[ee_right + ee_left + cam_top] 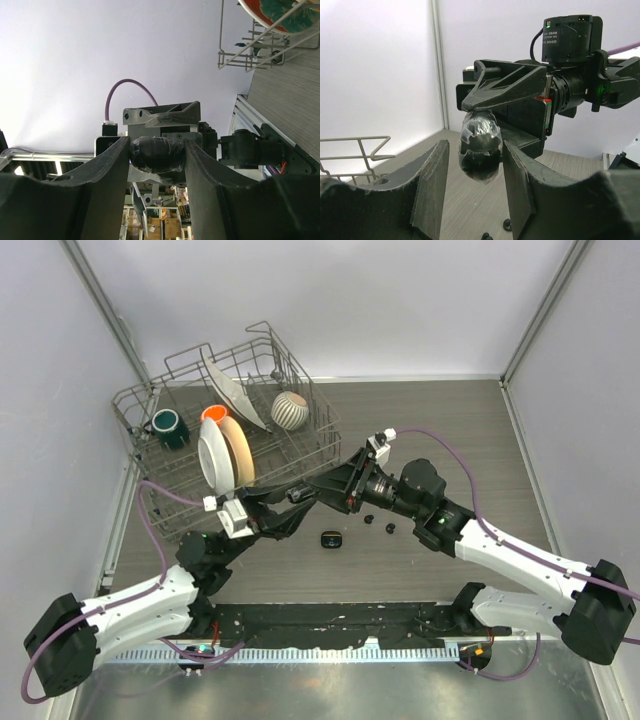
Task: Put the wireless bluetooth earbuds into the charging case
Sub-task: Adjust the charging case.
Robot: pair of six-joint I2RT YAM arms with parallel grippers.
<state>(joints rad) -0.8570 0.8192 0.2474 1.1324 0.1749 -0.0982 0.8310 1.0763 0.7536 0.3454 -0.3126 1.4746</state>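
We log two earbuds [368,518] on the table [440,440]. Just beyond, the right gripper [157,145] clamps a black object [480,150] aloft; the left gripper [475,147] brackets it, grip indeterminate. The dish rack [320,430] edge sits close behind; bare table lies rightward

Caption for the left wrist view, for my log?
Left gripper straddles the glossy black object gripped by the right gripper above the table.
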